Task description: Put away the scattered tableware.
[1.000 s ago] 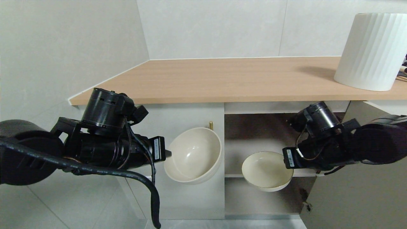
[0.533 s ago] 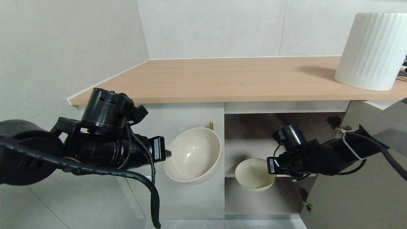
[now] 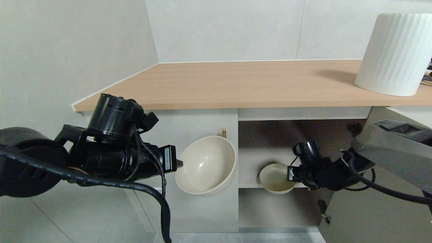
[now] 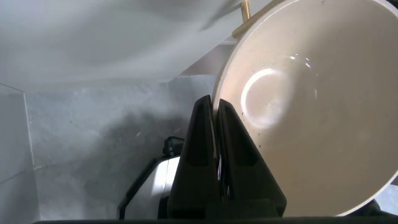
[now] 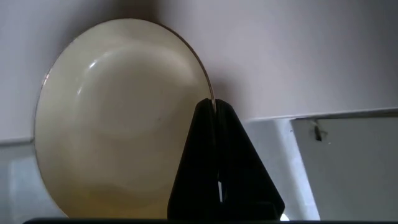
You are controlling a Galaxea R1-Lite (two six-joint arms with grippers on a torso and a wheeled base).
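Stowing the smaller cream bowl point(image 3: 275, 177) looks to be the step in hand. In the head view the right gripper point(image 3: 293, 173) is holding it by the rim inside the open cabinet point(image 3: 270, 135), at the front edge of the shelf point(image 3: 249, 186); whether it is resting there I cannot tell. The left gripper point(image 3: 180, 164) is hanging in front of the closed cabinet door point(image 3: 195, 121), clamping the rim of the larger cream bowl point(image 3: 206, 165), which is tilting just below the brass knob point(image 3: 223, 132). A white ribbed container point(image 3: 391, 54) is standing on the wooden countertop point(image 3: 236, 84).

In the left wrist view the left gripper point(image 4: 216, 109) is pinching the rim of the larger cream bowl point(image 4: 311, 106), jaws clenched on it.

In the right wrist view the right gripper point(image 5: 214, 109) is likewise gripping the edge of the smaller cream bowl point(image 5: 118, 112).

Next, I judge, the right arm is needing to settle its bowl fully onto the shelf and let go, with the larger cream bowl waiting its turn.
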